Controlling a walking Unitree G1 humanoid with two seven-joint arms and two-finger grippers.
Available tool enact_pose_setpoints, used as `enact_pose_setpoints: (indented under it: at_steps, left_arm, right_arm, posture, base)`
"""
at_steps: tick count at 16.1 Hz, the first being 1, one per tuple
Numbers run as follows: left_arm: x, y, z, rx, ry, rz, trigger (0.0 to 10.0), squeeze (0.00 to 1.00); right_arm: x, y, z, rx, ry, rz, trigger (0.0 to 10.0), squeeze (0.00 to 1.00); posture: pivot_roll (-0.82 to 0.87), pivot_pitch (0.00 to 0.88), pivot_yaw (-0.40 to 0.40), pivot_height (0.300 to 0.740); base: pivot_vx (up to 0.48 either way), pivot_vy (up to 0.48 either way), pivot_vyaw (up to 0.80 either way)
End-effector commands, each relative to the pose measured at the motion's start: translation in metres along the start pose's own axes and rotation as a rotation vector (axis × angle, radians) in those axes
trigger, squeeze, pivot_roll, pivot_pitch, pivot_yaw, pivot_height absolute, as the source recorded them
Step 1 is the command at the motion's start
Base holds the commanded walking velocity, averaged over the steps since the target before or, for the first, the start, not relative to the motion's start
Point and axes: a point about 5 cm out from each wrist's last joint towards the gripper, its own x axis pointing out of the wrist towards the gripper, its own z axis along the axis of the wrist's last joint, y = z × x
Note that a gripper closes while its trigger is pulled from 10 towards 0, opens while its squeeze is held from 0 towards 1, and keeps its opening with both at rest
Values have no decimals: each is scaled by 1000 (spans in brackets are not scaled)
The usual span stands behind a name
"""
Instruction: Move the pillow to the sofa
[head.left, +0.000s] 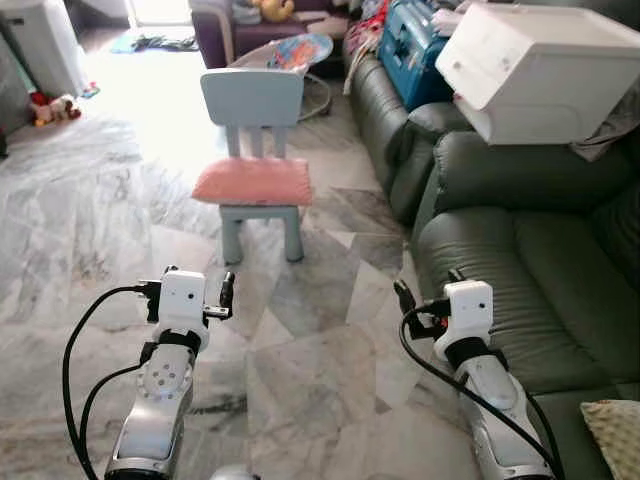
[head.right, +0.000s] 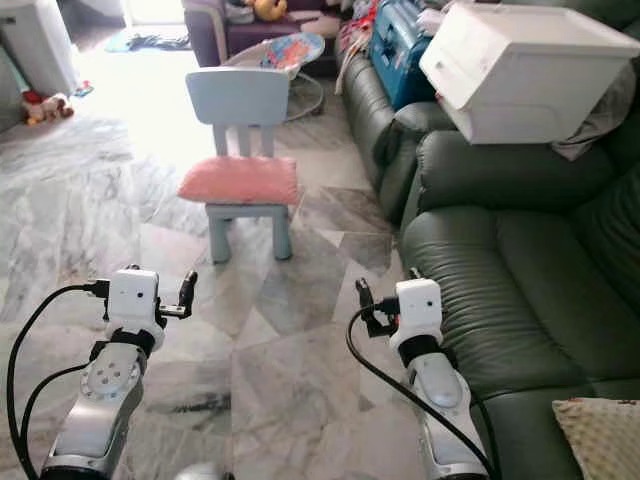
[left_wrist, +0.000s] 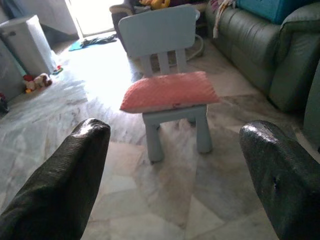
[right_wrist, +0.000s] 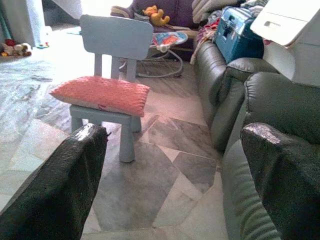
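Both my grippers, left gripper (left_wrist: 172, 165) and right gripper (right_wrist: 170, 170), are raised with fingers spread wide, holding nothing. Ahead, the pink pillow (head.left: 252, 181) lies on the small blue chair (head.left: 254, 105), well apart from the green sofa (head.left: 520, 280) on my right.

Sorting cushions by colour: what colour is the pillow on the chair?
Pink pillow, clearest in the left wrist view.

1 pink pillow (head.left: 254, 181), 1 blue chair (head.left: 252, 105), 1 white box (head.left: 540, 70), 2 grippers (left_wrist: 175, 165) (right_wrist: 175, 165)
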Motion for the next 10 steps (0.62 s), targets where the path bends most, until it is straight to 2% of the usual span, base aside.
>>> enact_pose_setpoints:
  at_steps: [1,10]
  left_arm:
    - [3,0,7,-12,-27,-10,10000,0]
    - [14,-6,15,-30,-45,7,10000,0]
  right_arm:
    - [1,-1,3,-5,-13,1,10000,0]
    - [9,-3,10,-30,-41,14,10000,0]
  posture:
    - [22,0,-33,740]
    - [8,0,-34,740]
  base:
    - [405,259,0]
    - [374,299,0]
